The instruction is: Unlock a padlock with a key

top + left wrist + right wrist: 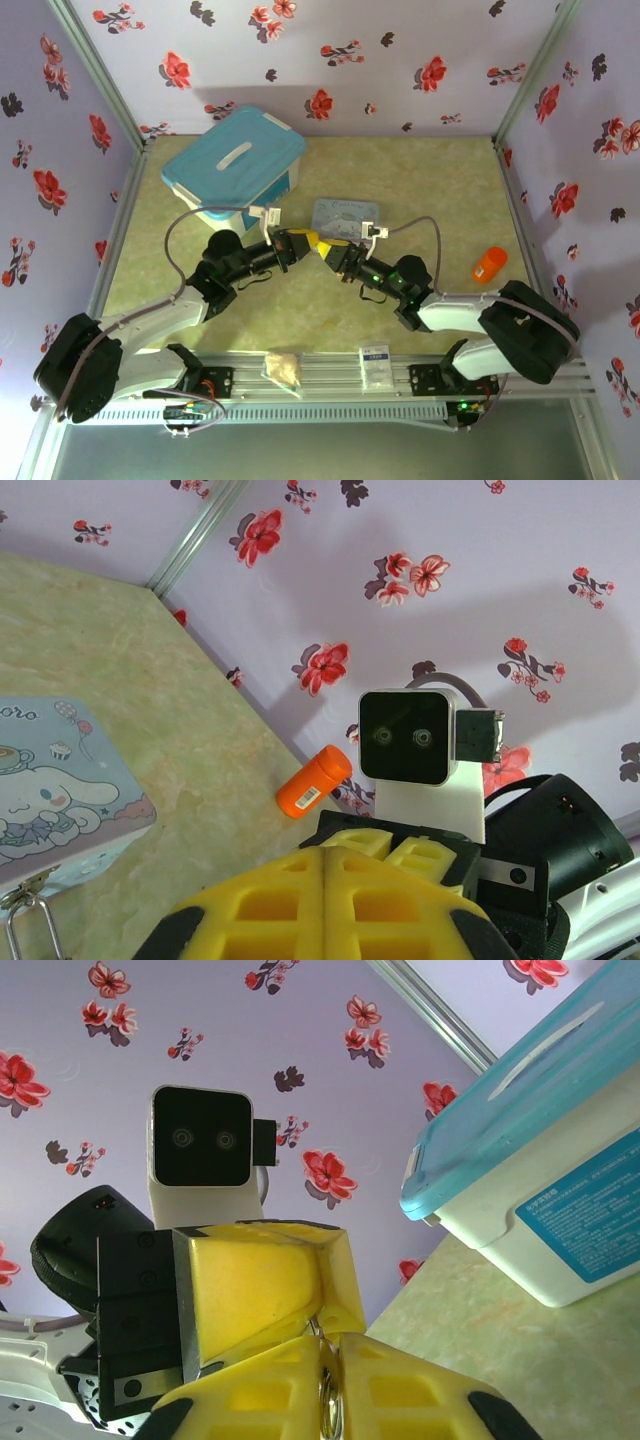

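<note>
Left end effector: yellow fingers pressed flat together, seam closed. Can't tell if anything is nipped at the tips. It sits tip to tip with the right end effector, which is also closed and clamped on a thin silvery loop in its seam. A thin bit of that metal seems to reach up toward the left tips. It reads like the padlock shackle but could be a key ring. The brass body and the key itself aren't resolvable. So the task hardware is between the 2 tips, over the desk, just beside the near-left corner of the pale blue tin.

Handling, my guess: padlock is light, rigid, smooth metal, and likely to swing if held by the shackle. Better to grip the flat faces of the body and leave the keyhole free. Key is thin and will twist between pads, so pinch its head only.

Writing, left to right:
- blue-lidded box: blue sticker, print too small to read
- tin lid: white cartoon character, lettering ending "oro"
- orange cylinder: white label, unreadable
</note>
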Motion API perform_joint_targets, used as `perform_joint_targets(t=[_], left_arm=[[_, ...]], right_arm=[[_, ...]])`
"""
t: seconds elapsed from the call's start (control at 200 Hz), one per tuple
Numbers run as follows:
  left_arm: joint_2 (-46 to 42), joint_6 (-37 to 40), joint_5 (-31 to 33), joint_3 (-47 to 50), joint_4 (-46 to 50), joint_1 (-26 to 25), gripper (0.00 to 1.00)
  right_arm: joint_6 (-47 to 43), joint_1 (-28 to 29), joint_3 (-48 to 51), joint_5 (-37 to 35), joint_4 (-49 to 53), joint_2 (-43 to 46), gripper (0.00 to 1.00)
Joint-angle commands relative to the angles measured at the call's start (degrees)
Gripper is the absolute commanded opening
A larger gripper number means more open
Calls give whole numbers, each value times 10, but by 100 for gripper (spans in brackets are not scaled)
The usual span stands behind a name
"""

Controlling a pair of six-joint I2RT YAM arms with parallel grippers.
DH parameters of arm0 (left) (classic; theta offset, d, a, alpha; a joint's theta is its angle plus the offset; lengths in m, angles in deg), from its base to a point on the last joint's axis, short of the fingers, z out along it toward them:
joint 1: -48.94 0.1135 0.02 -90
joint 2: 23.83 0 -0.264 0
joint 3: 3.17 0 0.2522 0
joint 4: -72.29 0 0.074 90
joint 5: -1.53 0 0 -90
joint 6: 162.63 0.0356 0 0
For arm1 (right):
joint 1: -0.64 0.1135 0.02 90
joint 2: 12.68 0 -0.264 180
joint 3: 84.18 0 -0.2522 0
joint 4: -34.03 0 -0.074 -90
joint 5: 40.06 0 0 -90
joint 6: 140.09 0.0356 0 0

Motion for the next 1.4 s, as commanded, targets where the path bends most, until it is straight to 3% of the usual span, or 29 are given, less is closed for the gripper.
perform_joint_targets(t=[0.0,0.085,0.14,0.205,0.32,0.465,0.595,0.685,0.82,0.94,1.21,1.395], left_arm=[[-1,-4,-5,8,-19,3,0],[-5,0,-1,10,-13,4,0],[-8,1,3,10,-9,5,19],[-15,3,12,11,-1,9,35],[-39,15,55,6,44,16,75],[-68,53,135,-18,157,27,99],[-52,89,195,-80,304,27,100],[-9,112,204,-122,377,27,100],[53,96,177,-116,342,20,93],[119,83,159,-118,313,-8,86],[284,79,163,-180,306,-62,77],[357,99,189,-235,332,-98,72]], right_arm=[[-4,9,-20,12,-27,-6,4],[-5,9,-17,9,-27,-4,1],[-7,10,-11,3,-27,0,0],[-10,9,-1,-7,-26,7,0],[-7,5,15,-27,-27,11,0],[11,-10,30,-77,14,6,0],[10,-18,31,-136,147,27,0],[2,-18,20,-195,287,63,0],[2,-18,20,-290,455,136,0],[-9,-19,21,-332,571,194,0],[-33,-42,40,-331,723,307,0],[-25,-47,66,-335,764,376,0]])
